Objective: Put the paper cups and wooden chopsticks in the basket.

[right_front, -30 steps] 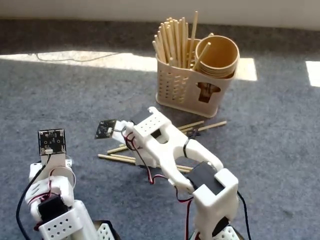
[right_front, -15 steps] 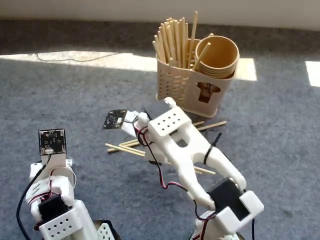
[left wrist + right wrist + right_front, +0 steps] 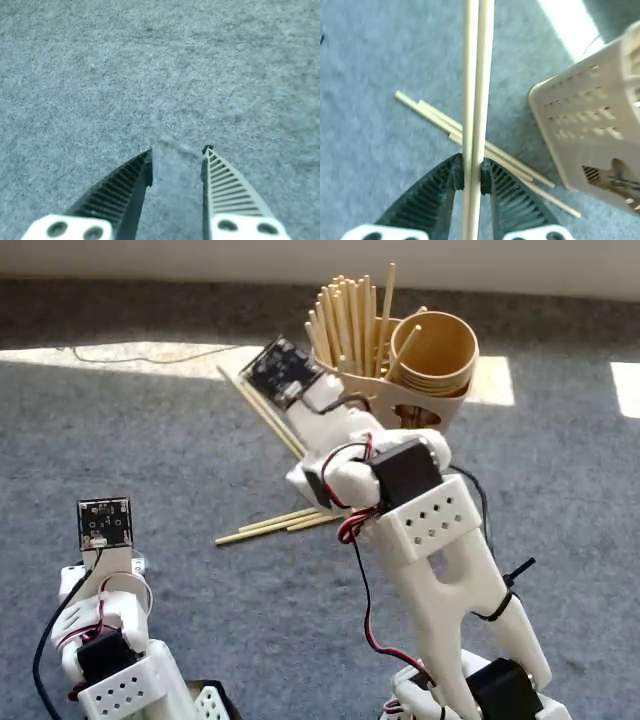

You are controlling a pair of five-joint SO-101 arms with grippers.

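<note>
The task is mostly done. The basket, upper centre of the high view, holds the paper cups and many chopsticks. The right gripper is closed on two held chopsticks beside it. A few loose chopsticks lie mid-frame on the carpet. The left gripper is open and empty at lower left.

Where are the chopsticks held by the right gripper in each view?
High view: held chopsticks slant left of the basket.
Right wrist view: down the middle, clamped in the right gripper.
Left wrist view: the left gripper open over carpet.
Shared landmark: the basket, beside the held pair.
</note>
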